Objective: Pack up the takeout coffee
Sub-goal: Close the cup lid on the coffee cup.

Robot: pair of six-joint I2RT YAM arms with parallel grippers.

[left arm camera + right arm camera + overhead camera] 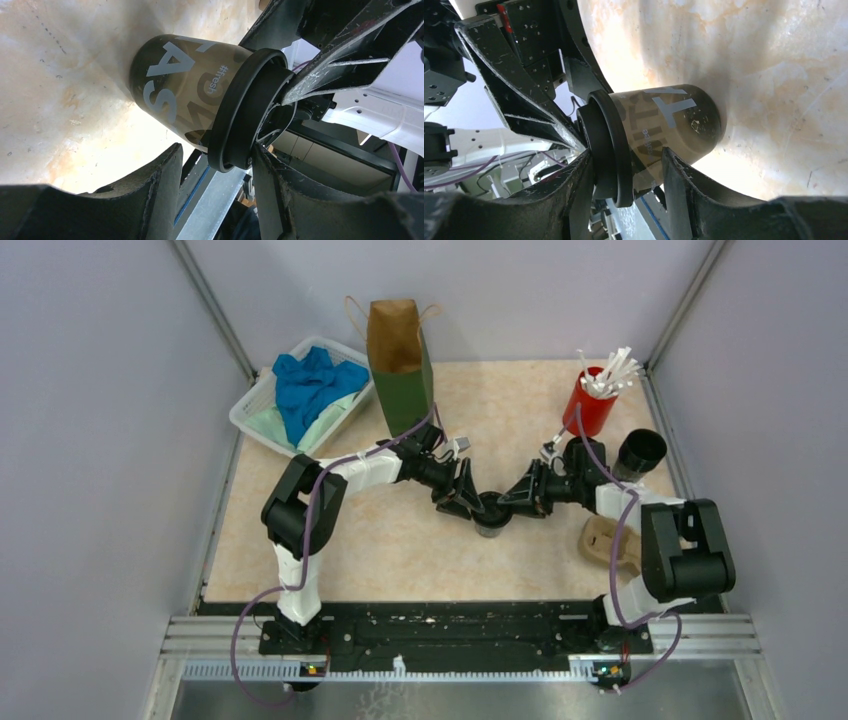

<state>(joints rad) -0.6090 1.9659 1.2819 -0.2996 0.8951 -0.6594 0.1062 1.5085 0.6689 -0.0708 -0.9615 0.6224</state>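
One takeout coffee [490, 514], a black cup with pale lettering and a black lid, stands mid-table with both grippers meeting at it. In the left wrist view the cup [185, 85] lies in my left gripper [215, 150]. That gripper has closed on the lidded end: one finger touches the lid's top and the other is against the cup wall. In the right wrist view my right gripper [626, 155] straddles the lid's edge of the same cup [669, 120], one finger on the lid top and one against the wall. A second black cup [640, 452] stands at the far right.
A brown and green paper bag [398, 360] stands open at the back. A white bin [262, 400] of blue cloth sits at the back left. A red cup of white sticks [592, 400] is at the back right, and a tan pulp carrier [605, 540] lies near the right arm.
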